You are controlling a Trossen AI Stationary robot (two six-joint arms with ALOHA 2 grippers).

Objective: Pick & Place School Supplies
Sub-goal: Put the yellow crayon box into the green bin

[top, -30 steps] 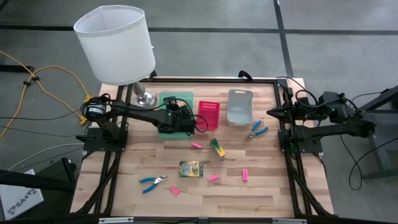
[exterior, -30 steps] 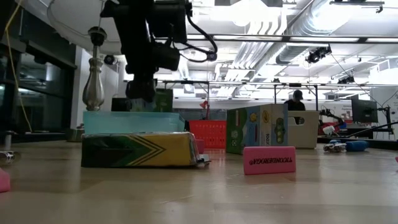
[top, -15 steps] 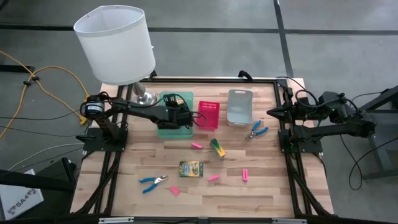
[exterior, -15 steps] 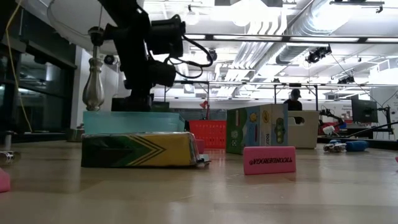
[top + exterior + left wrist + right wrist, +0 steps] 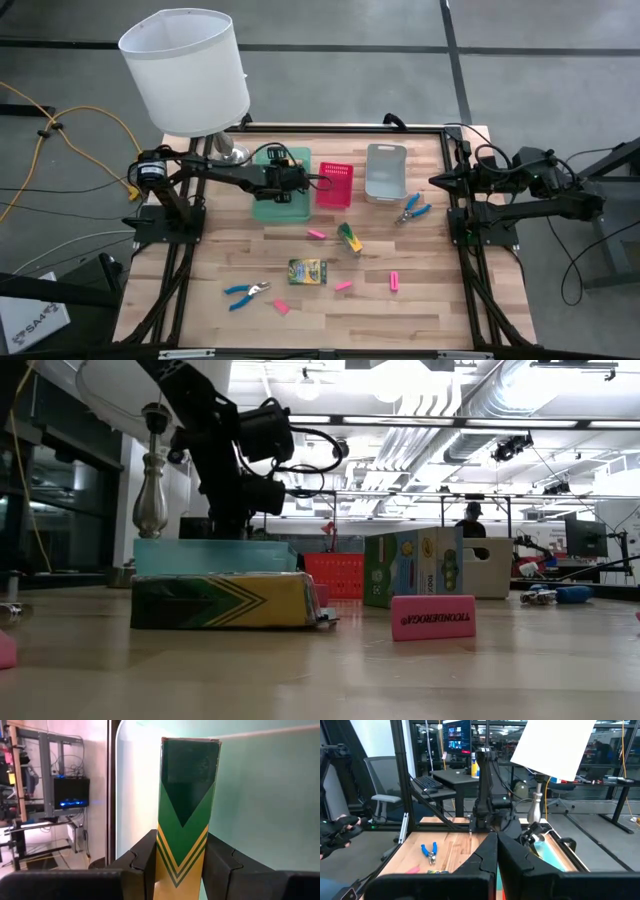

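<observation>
My left gripper [image 5: 284, 184] is over the green tray [image 5: 268, 208], shut on a yellow-and-green crayon box [image 5: 186, 805]; in the low view it dips behind the tray's wall [image 5: 215, 554]. A second crayon box [image 5: 307, 271] lies flat mid-table, and a third [image 5: 349, 238] stands tilted near it. Several pink erasers [image 5: 316, 234] are scattered on the wood. One blue-handled tool [image 5: 247, 291] lies near the front left, the other [image 5: 412, 208] by the grey tray. My right gripper [image 5: 496, 851] waits shut at the table's right edge. My left gripper pinches the crayon box between its two fingers [image 5: 146, 860], one on each broad face, at the box's yellow end [image 5: 181, 865]. The box runs along the fingers and sticks out past them over the tray's floor. Whether it touches the floor, I cannot tell.
The pink tray [image 5: 335, 184] and grey tray [image 5: 385, 172] stand right of the green one along the far side. The white-shaded lamp [image 5: 186, 70] rises at the far left corner, close to my left arm. Bare wood lies along the near edge.
My left gripper has moved toward the far left over the green tray and gone down, carrying the crayon box. The box showed above the tray wall in the low view and is now behind that wall.
</observation>
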